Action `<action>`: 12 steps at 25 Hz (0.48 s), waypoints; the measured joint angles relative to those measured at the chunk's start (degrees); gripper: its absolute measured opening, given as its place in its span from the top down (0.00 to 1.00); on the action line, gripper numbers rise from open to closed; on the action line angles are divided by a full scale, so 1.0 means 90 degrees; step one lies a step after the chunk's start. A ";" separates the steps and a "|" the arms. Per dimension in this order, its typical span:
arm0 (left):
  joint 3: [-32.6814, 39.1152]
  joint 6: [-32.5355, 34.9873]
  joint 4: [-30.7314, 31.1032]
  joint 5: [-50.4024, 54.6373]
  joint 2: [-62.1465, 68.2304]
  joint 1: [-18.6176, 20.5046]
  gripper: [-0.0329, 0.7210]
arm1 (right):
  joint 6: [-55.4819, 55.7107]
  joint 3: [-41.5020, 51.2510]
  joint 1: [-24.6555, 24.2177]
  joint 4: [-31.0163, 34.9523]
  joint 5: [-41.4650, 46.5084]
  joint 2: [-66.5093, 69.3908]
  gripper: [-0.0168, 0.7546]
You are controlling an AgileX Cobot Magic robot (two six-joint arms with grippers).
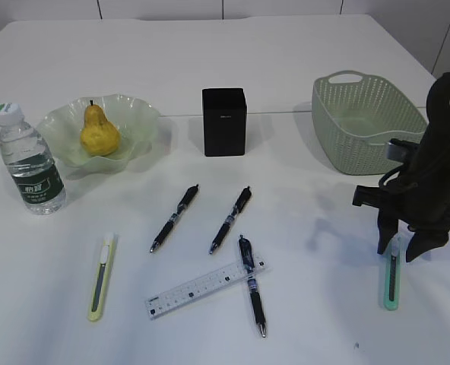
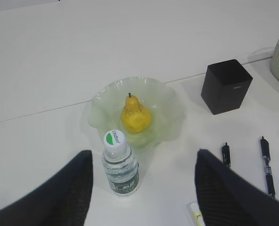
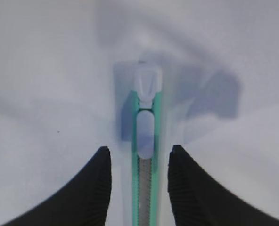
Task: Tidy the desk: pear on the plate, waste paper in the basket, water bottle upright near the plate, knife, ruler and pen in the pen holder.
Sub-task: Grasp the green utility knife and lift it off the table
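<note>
The green knife point(image 3: 146, 155) lies flat on the tabletop point(image 1: 324, 46) at the right front, in front of the basket point(image 1: 366, 122) and well apart from the holder point(image 1: 224, 122). In the right wrist view its long axis runs straight between the two fingers, cap end pointing away from the wrist, so the fingers flank its narrow sides. The right tool point(image 1: 401, 247) stands directly over it, jaws apart with a gap on either side and not yet gripping; whether the tips touch the tabletop I cannot tell, as that view is blurred. This arm is clearly the nearer one. The left tool point(image 2: 142, 188) hangs open and empty high up and back from the upright bottle point(image 2: 120, 162) and the plate point(image 2: 170, 101) holding the pear point(image 2: 135, 117).
</note>
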 joint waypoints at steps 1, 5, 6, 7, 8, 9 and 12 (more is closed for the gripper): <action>0.0000 0.0000 0.0000 -0.0011 0.0000 0.0000 0.32 | 0.0000 0.0000 0.0000 -0.0011 0.0000 0.0000 0.55; 0.0000 0.0000 0.0000 -0.0011 0.0000 0.0000 0.32 | 0.0000 0.0000 0.0000 -0.0047 0.0000 0.0000 0.55; 0.0000 0.0000 0.0000 -0.0011 0.0000 0.0000 0.32 | 0.0013 0.0000 0.0000 -0.0059 0.0000 0.0000 0.55; 0.0000 0.0000 0.0000 -0.0011 0.0000 0.0000 0.32 | 0.0013 0.0000 0.0000 -0.0061 0.0000 0.0000 0.55; 0.0000 0.0000 0.0000 -0.0011 0.0000 0.0000 0.32 | 0.0013 0.0000 0.0000 -0.0072 0.0000 0.0000 0.55; 0.0000 0.0000 0.0000 -0.0011 0.0000 0.0000 0.33 | 0.0013 0.0000 0.0000 -0.0097 0.0000 0.0000 0.55; 0.0000 0.0000 0.0000 -0.0011 0.0000 0.0000 0.33 | 0.0025 0.0000 0.0000 -0.0111 0.0000 0.0000 0.55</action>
